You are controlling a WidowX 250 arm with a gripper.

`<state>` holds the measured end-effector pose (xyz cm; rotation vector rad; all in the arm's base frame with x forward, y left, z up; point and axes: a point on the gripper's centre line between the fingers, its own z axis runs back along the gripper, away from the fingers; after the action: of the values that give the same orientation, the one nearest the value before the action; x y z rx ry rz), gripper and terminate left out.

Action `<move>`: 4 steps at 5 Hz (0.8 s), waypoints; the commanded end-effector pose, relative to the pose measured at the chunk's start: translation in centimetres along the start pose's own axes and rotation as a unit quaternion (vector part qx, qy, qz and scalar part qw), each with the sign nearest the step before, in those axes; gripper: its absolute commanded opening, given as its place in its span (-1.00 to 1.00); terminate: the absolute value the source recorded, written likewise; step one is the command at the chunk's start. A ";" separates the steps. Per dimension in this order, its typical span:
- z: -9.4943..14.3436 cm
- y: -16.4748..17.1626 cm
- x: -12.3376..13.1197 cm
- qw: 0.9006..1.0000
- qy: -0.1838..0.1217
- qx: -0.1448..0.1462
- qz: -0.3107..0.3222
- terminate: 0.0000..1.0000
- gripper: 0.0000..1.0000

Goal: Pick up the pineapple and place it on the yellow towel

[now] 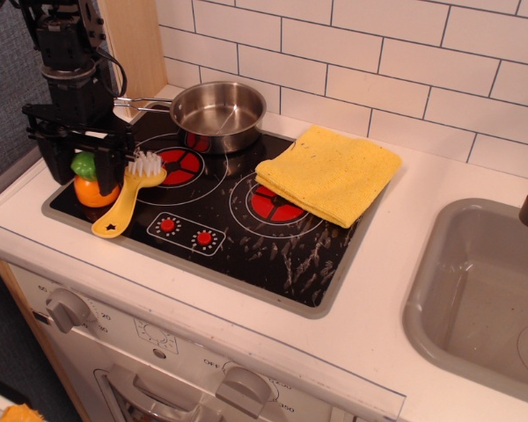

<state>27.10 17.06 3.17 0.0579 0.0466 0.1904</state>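
Note:
The pineapple [90, 186], a small orange toy fruit with a green leafy top, sits on the front left corner of the black stovetop [211, 220]. My gripper [77, 172] is open and lowered over it, one finger on each side of the fruit. The fingers partly hide the pineapple. The yellow towel [330, 172] lies folded over the right burner, well to the right of the gripper.
A yellow-handled brush [128, 195] lies right beside the pineapple, against my right finger. A steel pot [216, 114] stands at the back of the stove. A grey sink [480, 294] is at the right. A tiled wall runs behind.

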 end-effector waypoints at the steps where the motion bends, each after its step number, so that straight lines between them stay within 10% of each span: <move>1: 3.8 0.0 -0.2 0.998 -0.063 0.013 -0.009 -1.00 -1.00; 3: 9.6 -7.8 1.9 0.982 -0.158 -0.069 -0.076 -1.00 -1.00; 4: 8.2 -13.4 3.7 0.975 -0.122 -0.114 -0.147 -1.00 -1.00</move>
<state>34.21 3.15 7.95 -0.1789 -0.1421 -0.1135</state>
